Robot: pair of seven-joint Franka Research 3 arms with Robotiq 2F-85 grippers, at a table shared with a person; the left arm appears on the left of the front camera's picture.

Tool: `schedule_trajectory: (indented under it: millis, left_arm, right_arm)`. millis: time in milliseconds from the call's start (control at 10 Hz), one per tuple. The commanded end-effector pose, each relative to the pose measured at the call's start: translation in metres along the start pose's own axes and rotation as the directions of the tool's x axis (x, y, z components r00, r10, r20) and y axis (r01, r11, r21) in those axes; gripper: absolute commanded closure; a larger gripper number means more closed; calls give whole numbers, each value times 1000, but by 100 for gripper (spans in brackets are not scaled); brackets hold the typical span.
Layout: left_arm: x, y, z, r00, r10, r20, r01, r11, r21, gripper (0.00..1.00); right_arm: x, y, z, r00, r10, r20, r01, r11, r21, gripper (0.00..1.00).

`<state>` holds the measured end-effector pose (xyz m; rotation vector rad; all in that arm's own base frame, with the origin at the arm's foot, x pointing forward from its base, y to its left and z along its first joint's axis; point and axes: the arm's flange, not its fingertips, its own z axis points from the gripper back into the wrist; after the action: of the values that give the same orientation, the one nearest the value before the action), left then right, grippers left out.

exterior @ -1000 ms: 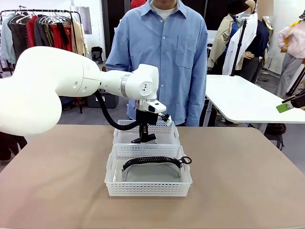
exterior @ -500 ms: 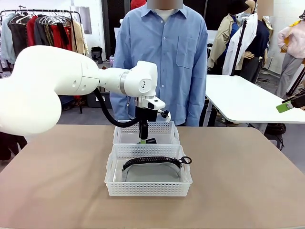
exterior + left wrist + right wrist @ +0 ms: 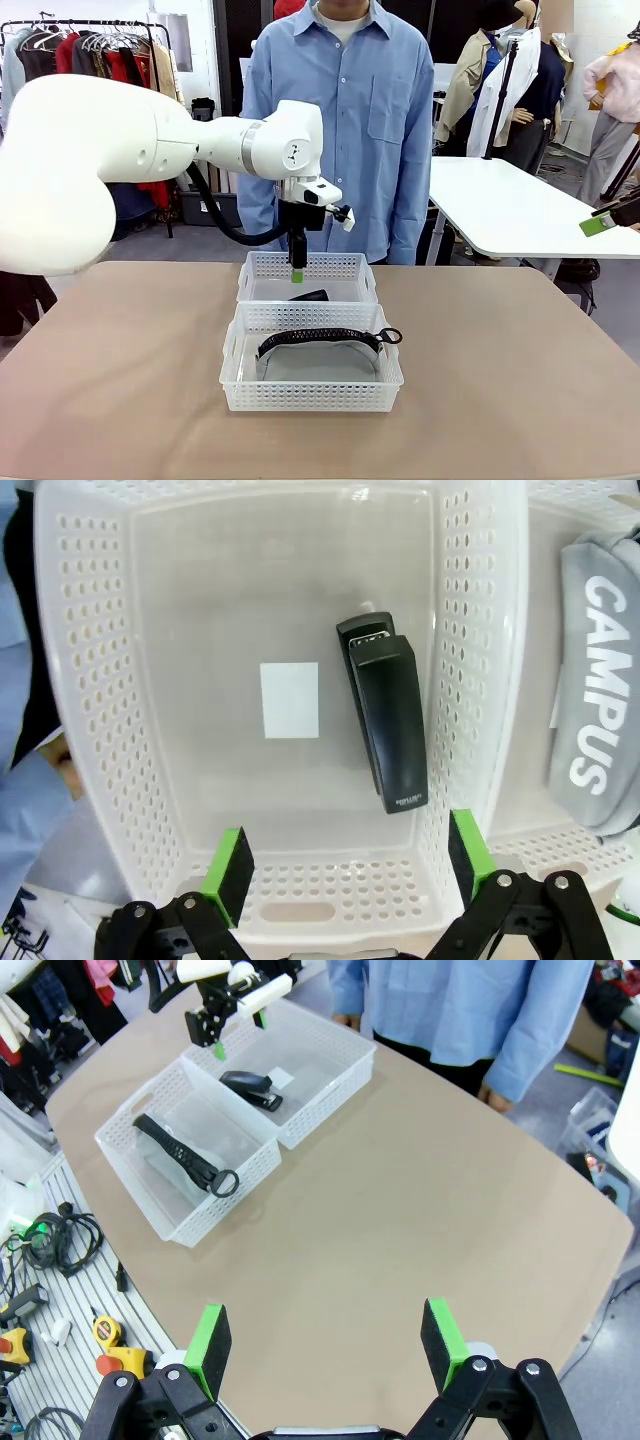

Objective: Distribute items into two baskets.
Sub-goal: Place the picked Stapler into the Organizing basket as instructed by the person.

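Note:
The black stapler [image 3: 385, 725] lies flat on the floor of the far white basket [image 3: 90, 680], close to its wall on the near basket's side. My left gripper [image 3: 350, 865] hangs open straight above it, empty, and apart from the stapler. From the front, the left gripper [image 3: 297, 265] hovers over the far basket [image 3: 310, 262], with the stapler [image 3: 310, 296] below it. The grey pouch [image 3: 318, 360] with its black zipper fills the near basket [image 3: 310, 398]. My right gripper [image 3: 325, 1345] is open and empty, high over the table's right side.
A person in a blue shirt [image 3: 345, 110] stands at the far edge, right behind the baskets. Bare brown tabletop [image 3: 500, 380] lies on both sides of the baskets. A white table [image 3: 520, 205] stands behind at the right.
My left gripper opened and let go of the stapler, which now lies in the far basket. The gripper then rose above the basket's rim.

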<state>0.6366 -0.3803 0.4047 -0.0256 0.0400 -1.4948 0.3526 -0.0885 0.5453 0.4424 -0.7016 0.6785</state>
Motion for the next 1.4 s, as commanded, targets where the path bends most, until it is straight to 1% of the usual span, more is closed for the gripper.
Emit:
schedule_trajectory:
  millis: [0, 100, 200, 1300]
  left_arm:
    - [-9, -14, 10, 1000, -1, 15, 1, 1000, -10, 0]
    - [-11, -15, 13, 1000, -23, 4, 23, 1000, -13, 0]
    - [-1, -2, 9, 1000, -1, 3, 1, 1000, 9, 0]
    - [-1, -2, 9, 1000, -1, 3, 1, 1000, 9, 0]
  right_arm:
    - [0, 0, -1, 1000, 5, 10, -5, 1000, 7, 0]
    - [0, 0, -1, 1000, 5, 10, -5, 1000, 7, 0]
    - [0, 0, -1, 1000, 5, 10, -5, 1000, 7, 0]
    - [0, 0, -1, 1000, 5, 10, -5, 1000, 7, 0]
